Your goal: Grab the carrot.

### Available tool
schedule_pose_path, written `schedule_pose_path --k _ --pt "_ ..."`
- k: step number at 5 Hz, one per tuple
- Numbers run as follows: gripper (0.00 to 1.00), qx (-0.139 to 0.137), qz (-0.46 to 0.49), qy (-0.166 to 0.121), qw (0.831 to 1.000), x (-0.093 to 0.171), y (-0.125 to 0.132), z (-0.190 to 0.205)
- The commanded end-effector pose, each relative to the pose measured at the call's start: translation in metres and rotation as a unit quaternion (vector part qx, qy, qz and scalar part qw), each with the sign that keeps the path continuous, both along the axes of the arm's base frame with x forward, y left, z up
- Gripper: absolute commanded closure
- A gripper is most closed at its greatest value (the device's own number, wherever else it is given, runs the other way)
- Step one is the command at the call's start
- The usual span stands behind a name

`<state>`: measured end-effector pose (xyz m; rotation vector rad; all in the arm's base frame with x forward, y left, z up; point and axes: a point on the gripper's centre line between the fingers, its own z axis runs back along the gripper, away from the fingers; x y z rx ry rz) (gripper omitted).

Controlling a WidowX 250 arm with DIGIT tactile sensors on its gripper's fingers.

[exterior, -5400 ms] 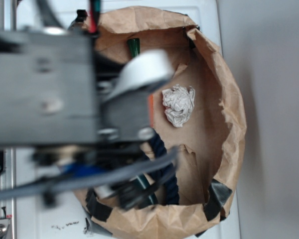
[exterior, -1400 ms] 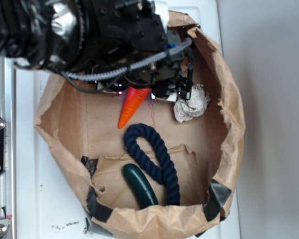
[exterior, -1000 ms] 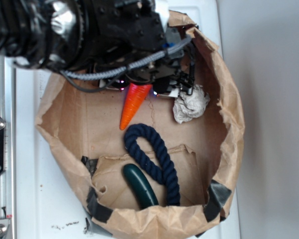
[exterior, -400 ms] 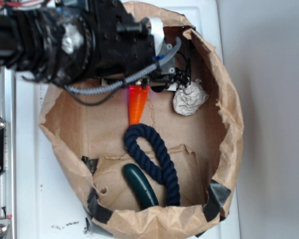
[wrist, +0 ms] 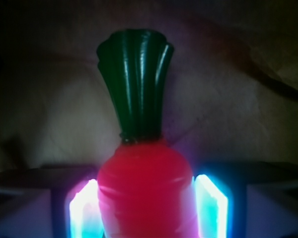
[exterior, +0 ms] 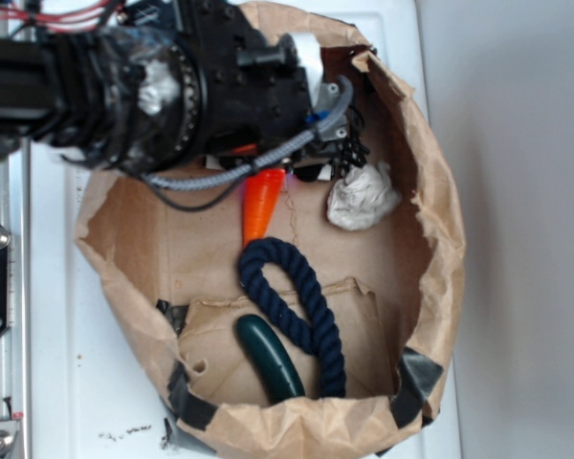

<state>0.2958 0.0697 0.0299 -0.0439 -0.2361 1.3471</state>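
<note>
1. The carrot (wrist: 144, 193) sat clamped between the glowing pads (wrist: 84, 210) of the gripper (wrist: 145, 208), green stem pointing away.
2. From outside, its orange tip (exterior: 259, 206) poked out under the arm, inside the paper bag (exterior: 445, 239).
3. Nearby: a rope loop (exterior: 297, 306), a crumpled paper wad (exterior: 362, 196) and a dark green toy (exterior: 268, 357).

Nothing readable anywhere, honestly. No labels, brands or numbers show on the crumpled brown paper bag (exterior: 440, 191) or the white surface (exterior: 57, 363) under it. There are small dark specks on that surface at the lower left of the exterior frame, maybe scuffs or print, too tiny to tell. The dim wrist view has no lettering either.
</note>
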Motion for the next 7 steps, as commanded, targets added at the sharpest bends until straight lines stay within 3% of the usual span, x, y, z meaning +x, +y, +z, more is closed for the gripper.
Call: schedule_pose_path --k 1,2,3,4,6,7 --pt "1.0 0.036 -0.199 -0.032 0.979 -0.013 0.01 0.064" --pt "1.0 0.04 -0.311 -0.038 0.949 -0.013 0.0 0.092" --pt "1.0 0.038 -0.344 -0.035 0.938 -0.02 -0.012 0.118" --pt "1.0 0.059 -0.351 -0.055 0.933 -0.022 -0.026 0.152" --pt "1.0 0.032 -0.366 -0.062 0.928 -0.02 -0.037 0.196" --pt "1.0 0.089 -0.348 -0.085 0.929 -0.026 -0.041 0.194"
